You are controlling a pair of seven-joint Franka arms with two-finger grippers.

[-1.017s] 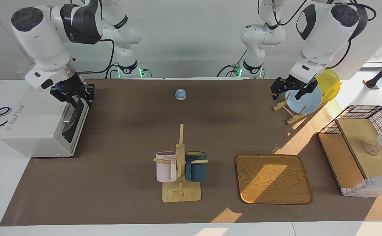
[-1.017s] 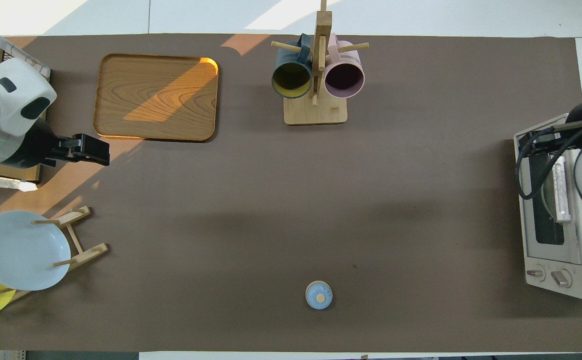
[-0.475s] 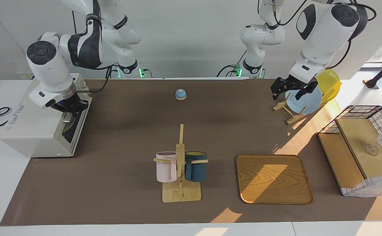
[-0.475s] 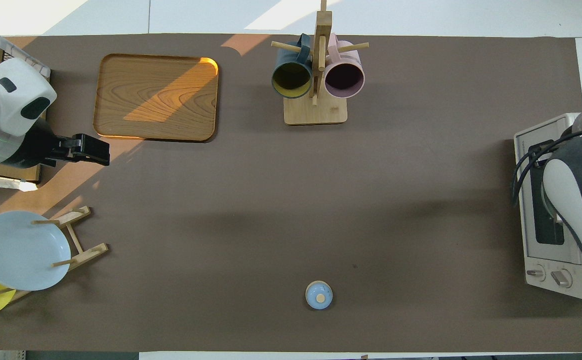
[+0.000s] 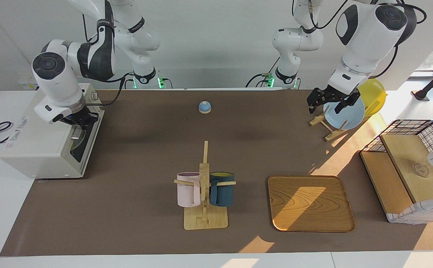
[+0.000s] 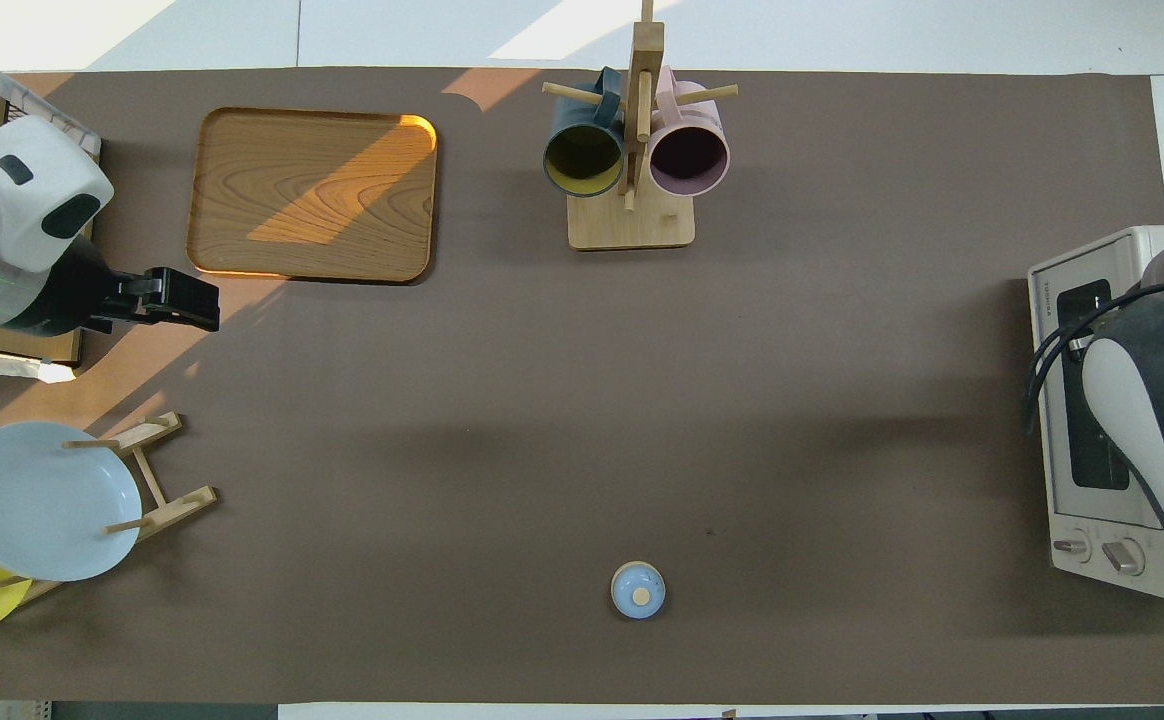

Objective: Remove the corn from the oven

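The white oven (image 5: pixel 41 149) stands at the right arm's end of the table, and its dark-windowed door looks closed in both views (image 6: pixel 1102 500). The corn is hidden; I cannot see it through the glass. My right gripper (image 5: pixel 78 121) points down at the top edge of the oven door, where the bar handle is. In the overhead view the right arm covers the handle and the gripper. My left gripper (image 5: pixel 328 106) is open and empty, and waits in the air over the plate rack; it also shows in the overhead view (image 6: pixel 204 303).
A wooden mug rack (image 5: pixel 204 193) with a pink and a blue mug stands mid-table, a wooden tray (image 5: pixel 310 203) beside it. A blue plate (image 5: pixel 345 113) and a yellow plate (image 5: pixel 373 95) stand in a rack. A black wire basket (image 5: pixel 417 130) and a small blue bell (image 5: pixel 204 107) are also here.
The right arm has turned its wrist and brought its gripper down onto the top of the oven door. The left arm has not moved.
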